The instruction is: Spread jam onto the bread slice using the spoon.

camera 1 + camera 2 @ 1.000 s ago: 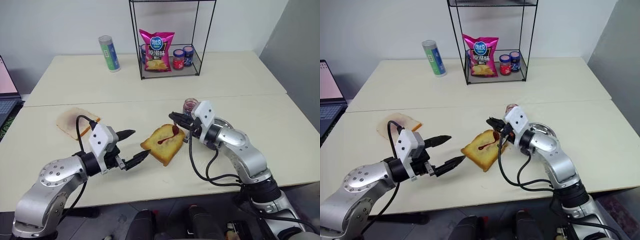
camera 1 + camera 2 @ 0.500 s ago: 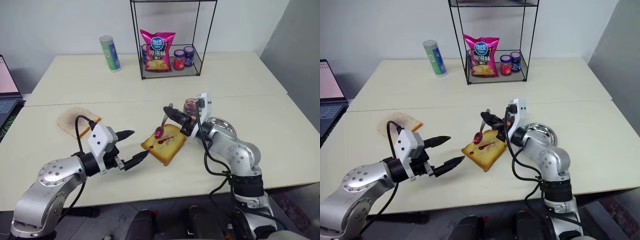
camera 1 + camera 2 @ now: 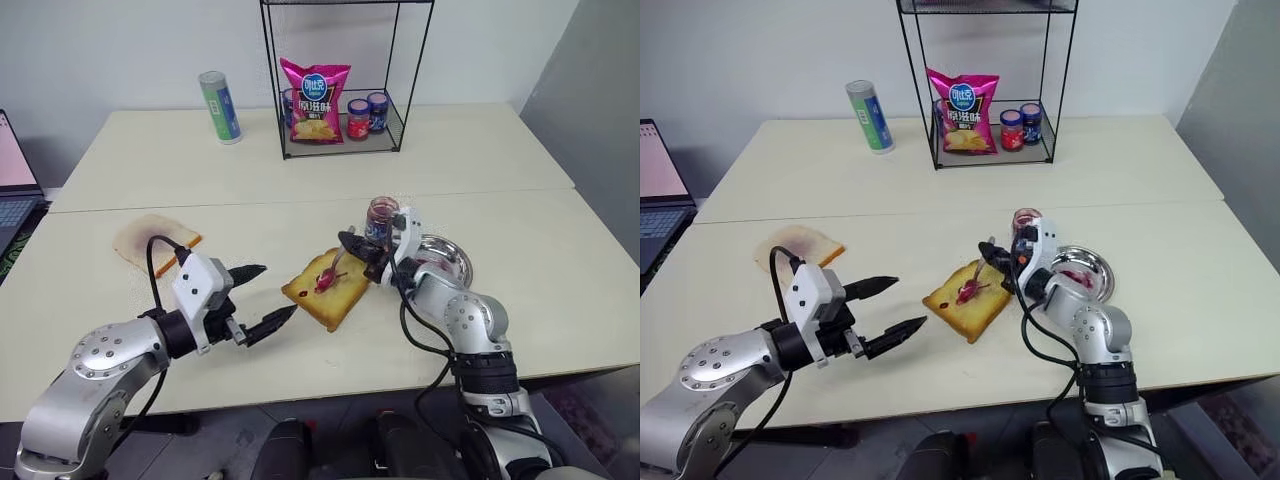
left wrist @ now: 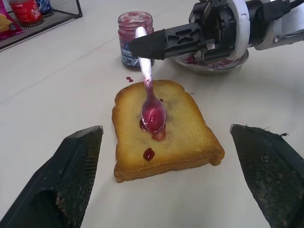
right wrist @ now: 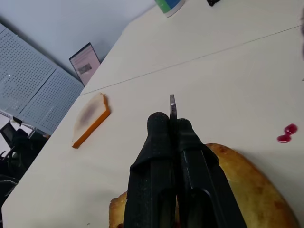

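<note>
Bread slice: the bread slice (image 3: 327, 288) lies flat on the pale surface (image 3: 560, 260), near the middle of its front half, one corner turned toward the robot.
Jam: the jam (image 4: 153, 115) fills the spoon's bowl and sits as a small blob and a separate drop on top of the toast; a few red spots also mark the surface beside the open jar.
Spoon: the spoon (image 4: 149, 95) slants down from the right jaws, its bowl resting on the middle of the toast and its handle rising toward the jar.
Right gripper: the right gripper (image 3: 352, 246) reaches in from the right, just above the far right edge of the toast; its jaws are clamped together on the spoon's handle, whose tip pokes out past the black fingers (image 5: 175, 156).
Left gripper: the left gripper (image 3: 260, 298) hovers just left of the toast, not touching it, its jaws spread wide with nothing between them.
Open jar: a small glass jar (image 3: 381, 215) with purple-red smears stands without a lid just behind the toast.
Metal dish: a round dish (image 3: 445, 259) with red smears sits to the right of the jar.
Second slice: a thinner, paler slice (image 3: 152, 241) lies well to the left.
Wire rack: a black wire rack (image 3: 340, 95) at the back holds a pink snack bag (image 3: 314, 101) and two small lidded jars (image 3: 366, 114); a green and white can (image 3: 219, 107) stands to its left.
</note>
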Tool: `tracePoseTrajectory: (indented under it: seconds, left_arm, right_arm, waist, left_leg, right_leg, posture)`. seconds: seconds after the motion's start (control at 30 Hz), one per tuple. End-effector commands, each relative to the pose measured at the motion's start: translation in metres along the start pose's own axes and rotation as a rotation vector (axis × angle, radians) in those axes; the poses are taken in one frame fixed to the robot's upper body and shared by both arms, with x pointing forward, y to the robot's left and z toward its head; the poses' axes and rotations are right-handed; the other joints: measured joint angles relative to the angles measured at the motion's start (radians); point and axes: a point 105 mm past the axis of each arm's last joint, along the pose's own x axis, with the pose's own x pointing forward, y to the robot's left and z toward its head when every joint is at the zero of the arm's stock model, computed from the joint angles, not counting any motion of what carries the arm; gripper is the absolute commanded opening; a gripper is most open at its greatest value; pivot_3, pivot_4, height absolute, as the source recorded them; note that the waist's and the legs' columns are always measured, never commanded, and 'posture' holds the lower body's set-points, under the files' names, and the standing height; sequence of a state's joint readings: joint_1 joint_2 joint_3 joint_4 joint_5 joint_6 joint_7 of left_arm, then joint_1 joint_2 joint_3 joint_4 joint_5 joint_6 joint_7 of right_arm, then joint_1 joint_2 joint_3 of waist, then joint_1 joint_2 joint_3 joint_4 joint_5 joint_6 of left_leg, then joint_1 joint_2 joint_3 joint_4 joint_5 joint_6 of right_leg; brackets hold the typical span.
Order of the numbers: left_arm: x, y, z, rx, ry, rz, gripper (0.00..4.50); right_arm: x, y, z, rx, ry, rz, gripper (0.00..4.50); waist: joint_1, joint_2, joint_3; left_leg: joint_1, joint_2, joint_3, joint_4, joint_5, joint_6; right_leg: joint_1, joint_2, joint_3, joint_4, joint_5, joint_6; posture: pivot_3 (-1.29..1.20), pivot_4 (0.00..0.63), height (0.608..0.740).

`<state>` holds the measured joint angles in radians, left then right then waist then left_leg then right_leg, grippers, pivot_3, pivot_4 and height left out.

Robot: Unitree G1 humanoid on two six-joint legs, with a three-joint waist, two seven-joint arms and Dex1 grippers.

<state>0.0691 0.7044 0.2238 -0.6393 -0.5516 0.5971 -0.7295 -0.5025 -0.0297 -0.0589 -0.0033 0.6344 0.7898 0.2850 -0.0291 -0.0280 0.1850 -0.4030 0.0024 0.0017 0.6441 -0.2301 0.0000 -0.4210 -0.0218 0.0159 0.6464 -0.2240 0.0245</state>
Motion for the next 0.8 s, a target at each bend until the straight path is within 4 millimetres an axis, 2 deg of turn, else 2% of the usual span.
tracePoseTrajectory:
  seconds: [0.03,0.17,0.33,0.43,0.6,0.8]
  left_arm:
    - [-0.001,-0.001,0.012,0.049,-0.032,-0.007,4.50]
    - [0.001,0.000,0.012,0.052,-0.033,-0.014,4.50]
    - [0.003,0.002,0.013,0.055,-0.036,-0.019,4.50]
    - [0.004,0.002,0.013,0.056,-0.040,-0.025,4.50]
    - [0.006,0.001,0.015,0.062,-0.034,-0.058,4.50]
    - [0.013,0.000,0.032,0.106,-0.013,-0.153,4.50]
  right_arm:
    - [-0.008,-0.016,0.018,-0.057,-0.052,-0.060,0.01]
    - [-0.018,-0.025,0.026,-0.092,-0.063,-0.086,0.01]
    - [-0.023,-0.027,0.036,-0.105,-0.085,-0.096,0.01]
    - [-0.024,-0.014,0.045,-0.046,-0.111,-0.036,0.01]
    - [-0.030,0.019,0.064,0.194,-0.159,0.149,0.01]
    - [-0.044,0.028,0.080,0.265,-0.192,0.202,0.01]
  waist:
    - [0.000,0.000,0.000]
    - [0.001,0.000,0.000]
    - [0.000,0.000,0.000]
    - [0.001,0.000,0.000]
    - [0.000,0.000,0.000]
    - [0.002,0.000,0.000]
  left_leg:
    - [0.000,0.000,0.000,0.000,0.000,0.000]
    - [0.000,0.000,0.000,0.000,0.000,0.000]
    - [0.001,0.000,0.000,0.000,0.000,0.000]
    - [0.001,0.000,0.000,0.000,0.000,0.000]
    - [0.000,0.000,0.000,0.000,0.000,0.000]
    - [0.000,0.000,-0.001,-0.001,0.000,0.000]
  right_leg:
    - [0.000,0.000,0.000,0.000,0.000,0.000]
    - [0.000,0.000,0.000,0.000,0.000,0.000]
    - [0.001,0.000,0.000,0.000,0.000,0.000]
    - [0.001,0.000,0.000,0.000,0.000,0.000]
    - [0.000,0.000,0.000,0.000,0.000,0.000]
    - [0.001,0.001,-0.001,0.000,0.000,0.000]
  posture:
    - [0.00,0.150,0.740]
    - [0.00,0.150,0.740]
    - [0.00,0.150,0.740]
    - [0.00,0.150,0.740]
    - [0.00,0.150,0.740]
    - [0.00,0.150,0.740]
